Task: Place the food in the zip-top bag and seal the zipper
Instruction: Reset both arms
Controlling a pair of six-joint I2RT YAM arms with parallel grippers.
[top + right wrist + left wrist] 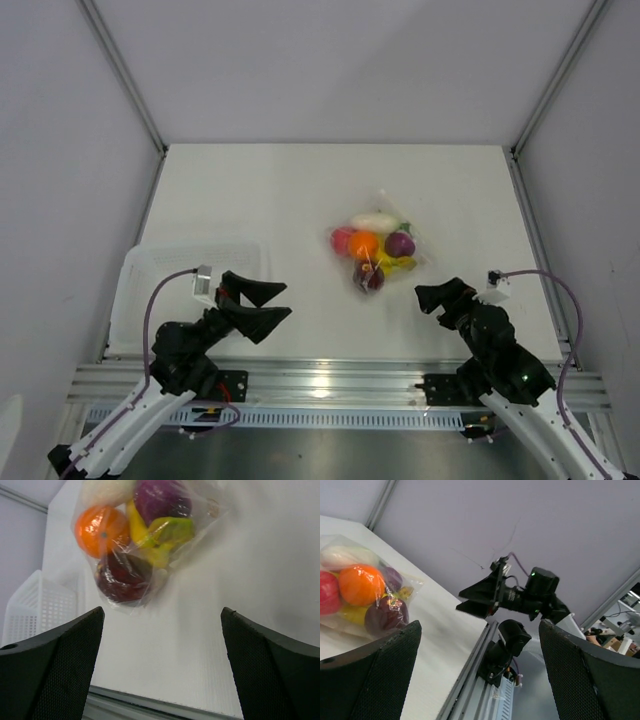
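Observation:
The zip-top bag [383, 232] lies on the white table right of centre with the food inside: white radish [373, 220], red apple [342, 240], orange one [363, 245], purple one [400, 243], yellow banana [396, 263] and a dark red one [368, 277]. I cannot make out the zipper. My left gripper [268, 303] is open and empty, near-left of the bag. My right gripper [428, 297] is open and empty, near-right of it. The bag [210, 510] shows at the top of the right wrist view above the gripper [162, 612], and at the left in the left wrist view [412, 586], beside that gripper [479, 630].
A shallow translucent white tray [160, 270] sits at the near left of the table and shows in the right wrist view [35, 607]. Grey walls and metal posts enclose the table. The right arm [520, 595] shows in the left wrist view.

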